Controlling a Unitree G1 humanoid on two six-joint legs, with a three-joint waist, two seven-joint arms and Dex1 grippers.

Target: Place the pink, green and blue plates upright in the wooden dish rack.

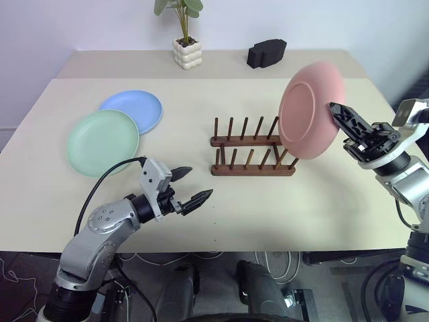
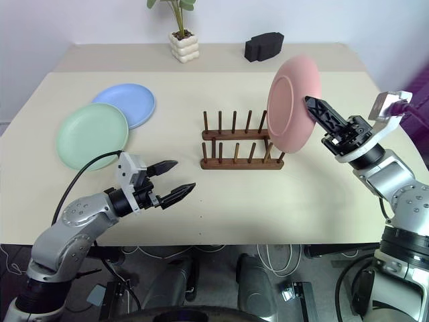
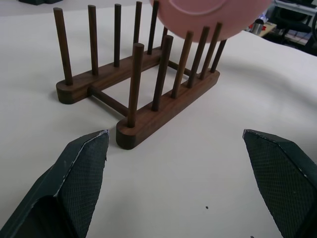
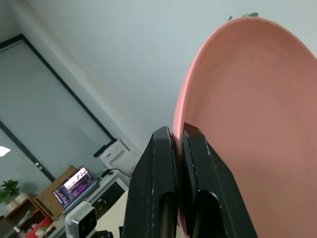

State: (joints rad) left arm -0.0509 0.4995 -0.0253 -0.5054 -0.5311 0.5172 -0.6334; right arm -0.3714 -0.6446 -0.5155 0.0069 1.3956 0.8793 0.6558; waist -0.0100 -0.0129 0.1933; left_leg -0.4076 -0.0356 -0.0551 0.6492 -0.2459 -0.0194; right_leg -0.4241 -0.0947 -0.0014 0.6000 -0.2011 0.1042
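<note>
Beige tabletop (image 1: 322,215): right gripper (image 1: 333,109) pinches the pink plate (image 1: 310,109) upright, hovering over the wooden dish rack (image 1: 253,155), unslotted. Green plate (image 1: 102,141) and blue plate (image 1: 134,109) lie flat; left gripper (image 1: 192,186) spread wide, empty.

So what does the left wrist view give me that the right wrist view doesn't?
Left wrist view alone: the wooden dish rack on the table, its pegs close up, the left tool open in front of it, and the pink plate's lower edge just over the rack's far end pegs. Right wrist view alone: the right tool shut on the plate's rim, with a room behind. Shared: the pink plate.
</note>
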